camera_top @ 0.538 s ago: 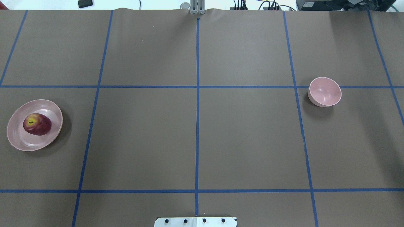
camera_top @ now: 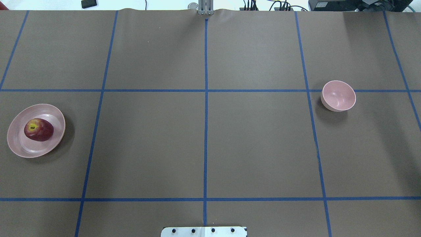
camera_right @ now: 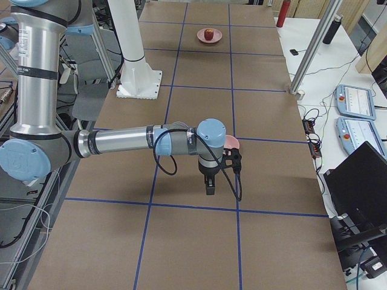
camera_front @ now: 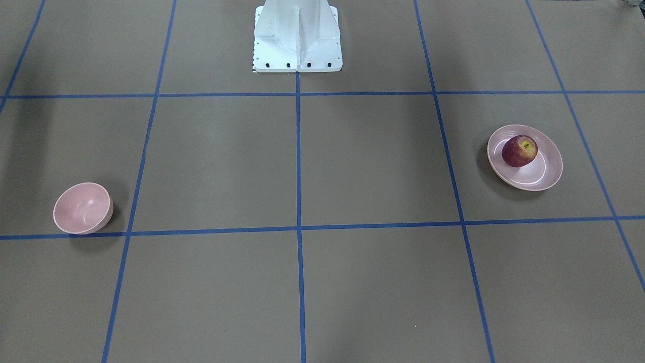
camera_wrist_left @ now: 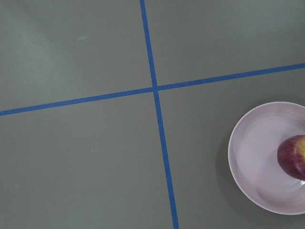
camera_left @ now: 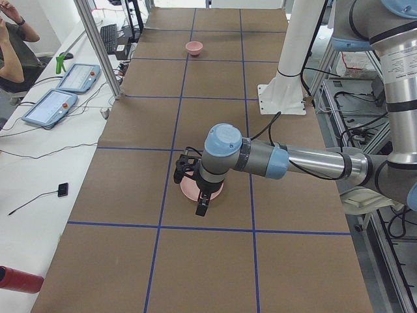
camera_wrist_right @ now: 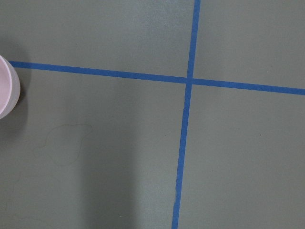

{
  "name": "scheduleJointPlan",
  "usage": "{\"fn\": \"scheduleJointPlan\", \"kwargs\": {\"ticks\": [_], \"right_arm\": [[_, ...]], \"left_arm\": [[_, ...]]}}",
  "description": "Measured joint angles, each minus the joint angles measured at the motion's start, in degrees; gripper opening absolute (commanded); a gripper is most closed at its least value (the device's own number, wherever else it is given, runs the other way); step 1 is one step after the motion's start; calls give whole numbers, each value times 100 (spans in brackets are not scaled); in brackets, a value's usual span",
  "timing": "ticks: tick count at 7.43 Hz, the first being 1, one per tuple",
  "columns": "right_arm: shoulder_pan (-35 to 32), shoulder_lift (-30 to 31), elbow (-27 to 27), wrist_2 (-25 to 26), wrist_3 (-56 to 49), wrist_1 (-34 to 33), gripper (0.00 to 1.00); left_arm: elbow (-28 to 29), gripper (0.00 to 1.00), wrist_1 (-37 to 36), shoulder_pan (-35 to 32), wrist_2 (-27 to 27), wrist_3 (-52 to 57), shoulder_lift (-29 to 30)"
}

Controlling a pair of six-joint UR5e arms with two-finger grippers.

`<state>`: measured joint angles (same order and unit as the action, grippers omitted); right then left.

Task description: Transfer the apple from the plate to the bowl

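Plate [camera_top: 19,148]: pale pink and shallow, it sits flat well in from the table's edge on the robot's left side, between the two leftmost tape lines.
Apple [camera_top: 38,129]: dark red, it lies on the plate, a little off its middle, with the yellow stem patch turned up and outward.
Left gripper [camera_left: 201,210]: it hangs fingers-down from the outstretched near arm in the left side view, covering part of the plate. I cannot tell whether the fingers are apart or together. Its wrist camera sees the plate and apple at the lower right edge.
Table [camera_top: 256,141]: brown covering, marked into squares by blue tape.
Bowl [camera_top: 338,95]: small, deep and pink, it stands upright on a tape line on the robot's right side, well apart from the plate.
Right gripper [camera_right: 209,188]: it points down from the near arm in the right side view, with the bowl just behind it. Its finger spacing cannot be told.
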<state>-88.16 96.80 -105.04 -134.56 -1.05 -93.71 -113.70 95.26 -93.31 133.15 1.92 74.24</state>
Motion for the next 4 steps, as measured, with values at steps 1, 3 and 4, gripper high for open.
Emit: {"fn": "scheduleJointPlan", "kwargs": {"ticks": [1,3,4], "right_arm": [[0,-5,-6,0,-17,1,100],[0,-18,-19,-23,-27,2,100],[0,-20,-27,-66,-27,2,100]], "left_arm": [[-6,98,14,3,-1,-4,-3],[-22,98,20,5,-5,-28,-5],[-36,98,24,6,0,-30,-5]]}}
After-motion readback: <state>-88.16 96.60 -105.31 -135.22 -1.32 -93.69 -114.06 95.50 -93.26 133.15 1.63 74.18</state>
